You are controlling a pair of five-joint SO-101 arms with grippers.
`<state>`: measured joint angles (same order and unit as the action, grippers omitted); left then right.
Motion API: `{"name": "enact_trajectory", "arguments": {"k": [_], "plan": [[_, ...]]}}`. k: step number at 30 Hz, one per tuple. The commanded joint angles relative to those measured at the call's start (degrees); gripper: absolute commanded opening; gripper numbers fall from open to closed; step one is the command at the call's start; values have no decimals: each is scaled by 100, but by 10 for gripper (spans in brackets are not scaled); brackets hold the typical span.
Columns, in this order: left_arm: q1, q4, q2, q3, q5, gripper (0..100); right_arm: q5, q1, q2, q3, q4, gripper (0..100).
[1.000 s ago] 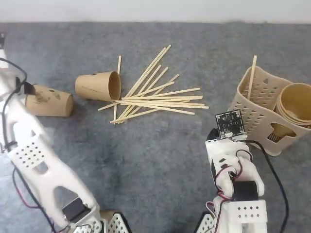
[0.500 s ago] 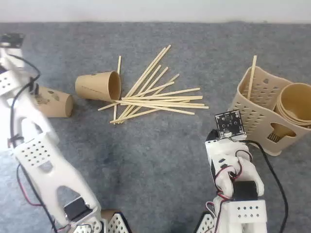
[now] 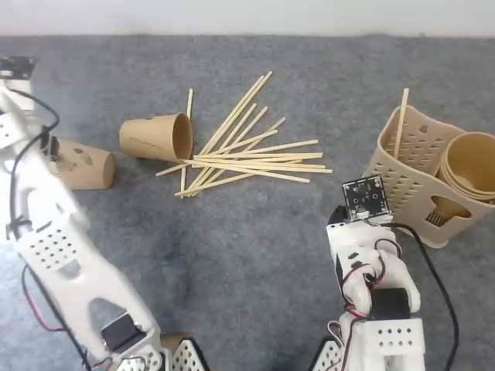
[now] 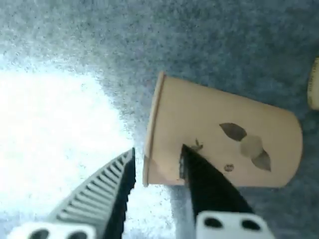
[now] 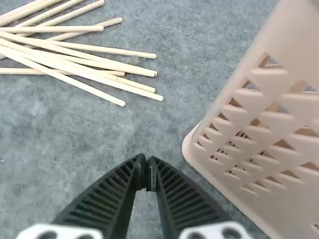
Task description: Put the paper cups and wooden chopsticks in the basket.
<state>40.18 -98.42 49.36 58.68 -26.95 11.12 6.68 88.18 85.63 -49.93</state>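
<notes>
A paper cup lies on its side at the far left of the grey carpet. My left gripper is open at its mouth end, with the rim between the two fingers. That same cup has leaf marks on its wall. A second paper cup lies on its side beside a fan of wooden chopsticks. The beige basket at the right holds a stacked cup and one upright chopstick. My right gripper is shut and empty, low over the carpet between the chopstick ends and the basket.
The left arm's white body stretches along the left side of the table. The right arm's base stands at the front right. Open carpet lies between the chopsticks and the front edge.
The left arm has swung at the far left, bringing its wrist up over the left cup, which has shifted slightly. The right arm has kept still.
</notes>
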Motion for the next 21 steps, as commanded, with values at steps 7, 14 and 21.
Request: {"name": "enact_trajectory", "arguments": {"k": [7, 14, 21], "plan": [[237, -211, -1538, 356, -97, 230, -44, 4, 48, -35, 119, 8], [949, 97, -2136, 892, 123, 229, 141, 22, 48, 141, 295, 8], [1064, 545, -1248, 593, 114, 227, 158, 31, 48, 141, 277, 8]]}}
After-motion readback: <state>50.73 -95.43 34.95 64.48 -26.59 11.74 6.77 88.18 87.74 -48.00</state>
